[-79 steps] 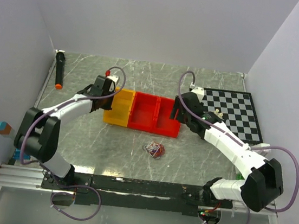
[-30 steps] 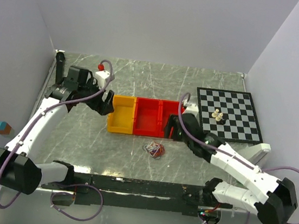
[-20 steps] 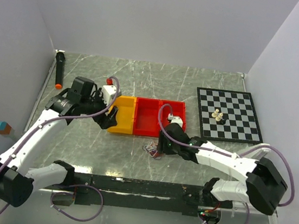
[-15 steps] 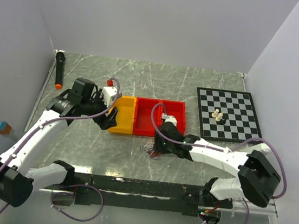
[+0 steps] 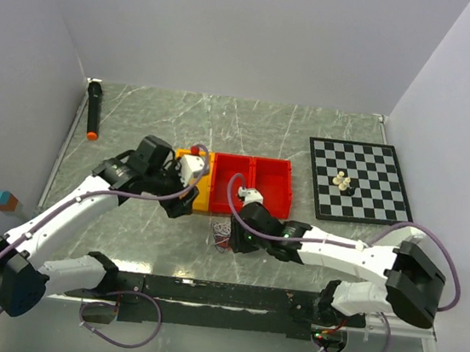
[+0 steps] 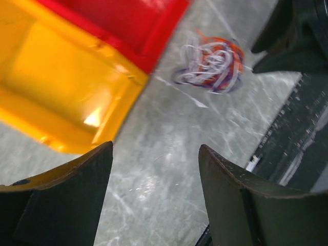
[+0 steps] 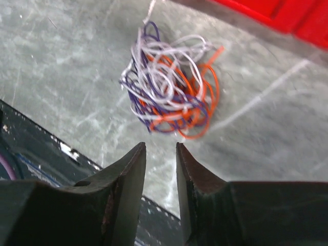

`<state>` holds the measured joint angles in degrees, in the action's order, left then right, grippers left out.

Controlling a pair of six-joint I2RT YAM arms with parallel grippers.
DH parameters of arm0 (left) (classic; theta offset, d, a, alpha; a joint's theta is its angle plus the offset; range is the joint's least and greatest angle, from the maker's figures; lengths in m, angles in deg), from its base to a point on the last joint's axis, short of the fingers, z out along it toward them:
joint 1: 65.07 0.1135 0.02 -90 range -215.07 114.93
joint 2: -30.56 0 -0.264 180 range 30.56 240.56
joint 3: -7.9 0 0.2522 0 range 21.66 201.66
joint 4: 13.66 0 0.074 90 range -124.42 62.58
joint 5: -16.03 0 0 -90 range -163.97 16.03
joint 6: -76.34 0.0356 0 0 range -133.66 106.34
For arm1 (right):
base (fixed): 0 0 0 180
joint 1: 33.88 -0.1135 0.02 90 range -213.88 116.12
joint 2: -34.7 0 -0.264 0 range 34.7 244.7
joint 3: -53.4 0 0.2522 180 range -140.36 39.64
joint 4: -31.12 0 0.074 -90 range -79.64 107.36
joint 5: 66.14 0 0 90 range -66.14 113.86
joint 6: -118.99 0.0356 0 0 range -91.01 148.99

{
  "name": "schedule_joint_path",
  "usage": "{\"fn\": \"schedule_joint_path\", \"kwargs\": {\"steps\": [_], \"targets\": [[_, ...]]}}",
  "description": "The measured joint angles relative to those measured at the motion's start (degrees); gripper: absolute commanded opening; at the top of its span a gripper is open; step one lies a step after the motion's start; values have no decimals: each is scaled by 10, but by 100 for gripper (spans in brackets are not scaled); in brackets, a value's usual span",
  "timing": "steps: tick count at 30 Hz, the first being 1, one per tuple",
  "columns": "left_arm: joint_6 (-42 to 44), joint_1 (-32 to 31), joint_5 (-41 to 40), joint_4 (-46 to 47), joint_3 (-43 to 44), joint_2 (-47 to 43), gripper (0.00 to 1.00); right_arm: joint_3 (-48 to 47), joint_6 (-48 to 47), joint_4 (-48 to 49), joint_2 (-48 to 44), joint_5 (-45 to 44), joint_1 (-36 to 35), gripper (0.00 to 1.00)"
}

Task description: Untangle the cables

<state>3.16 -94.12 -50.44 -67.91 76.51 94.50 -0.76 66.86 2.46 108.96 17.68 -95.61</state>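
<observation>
Your left arm (image 5: 68, 211) reaches forward and inward. Its left gripper (image 6: 155, 154) points down, jaws wide apart and empty. Your right arm (image 5: 338, 247) stretches low toward the left. The right gripper (image 7: 160, 148) has its jaws nearly together with nothing between them.

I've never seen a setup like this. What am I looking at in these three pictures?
Two robot arms are bolted to a table; each ends in a two-finger gripper. The wide picture comes from overhead; the other two look out from each wrist. On the table lie a tangle of white, orange and purple cables, a yellow bin, red bins, a chessboard with pieces and a marker. The left gripper stands wide open, the right gripper nearly closed, both near the cables. Neither holds anything.
</observation>
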Motion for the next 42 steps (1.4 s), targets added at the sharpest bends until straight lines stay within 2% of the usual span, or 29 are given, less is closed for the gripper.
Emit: {"fn": "schedule_joint_path", "kwargs": {"steps": [3, 5, 12, 15, 19, 26, 34, 39, 42], "targets": [[3, -40, -2, 2, -2, 15, 70, 16, 2, -13, -30, 0, 0, 36], [3, -62, -4, 8, -2, 31, 69, 23, 5, -24, -40, -3, 0, 43], [-1, -133, -5, 34, 4, 111, 65, 50, 30, -70, -94, -47, 2, 56], [-2, -167, -7, 52, 10, 147, 63, 61, 46, -79, -128, -64, 8, 57], [-4, -190, -12, 82, 13, 180, 68, 80, 64, -92, -169, -78, 21, 57], [-14, -198, -23, 129, 14, 222, 62, 108, 80, -109, -226, -82, 40, 53], [-30, -198, -23, 172, 14, 266, 38, 116, 88, -113, -235, -81, 51, 52], [-31, -198, -19, 173, 14, 289, 3, 117, 88, -106, -234, -76, 60, 55], [-32, -198, -16, 173, 14, 289, 1, 123, 87, -86, -230, -66, 70, 57]]}}
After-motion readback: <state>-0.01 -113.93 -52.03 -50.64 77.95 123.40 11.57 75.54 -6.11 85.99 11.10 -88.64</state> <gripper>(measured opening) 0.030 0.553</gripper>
